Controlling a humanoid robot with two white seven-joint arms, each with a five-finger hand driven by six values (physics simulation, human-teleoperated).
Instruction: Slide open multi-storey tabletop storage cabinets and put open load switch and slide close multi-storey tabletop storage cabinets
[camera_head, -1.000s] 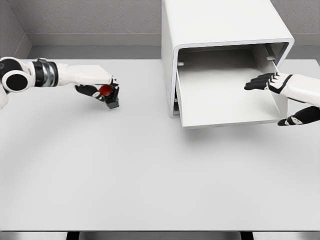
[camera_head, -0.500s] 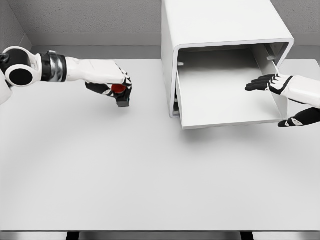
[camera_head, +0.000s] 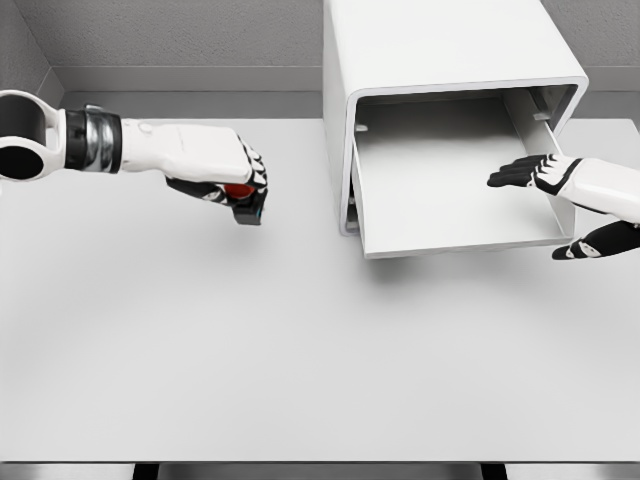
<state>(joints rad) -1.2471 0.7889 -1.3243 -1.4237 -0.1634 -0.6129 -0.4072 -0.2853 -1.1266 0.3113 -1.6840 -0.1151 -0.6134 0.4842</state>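
Load switch, a small dark block with a red knob, is grasped in the left hand, held above the white table and well to the left of the storage cabinet. The fingers of this hand are curled around the switch. The cabinet's drawer is pulled out toward the robot and its inside is bare. The right hand is at the right wall of the drawer, with the fingers stretched over the drawer floor and the thumb outside the wall, holding nothing.
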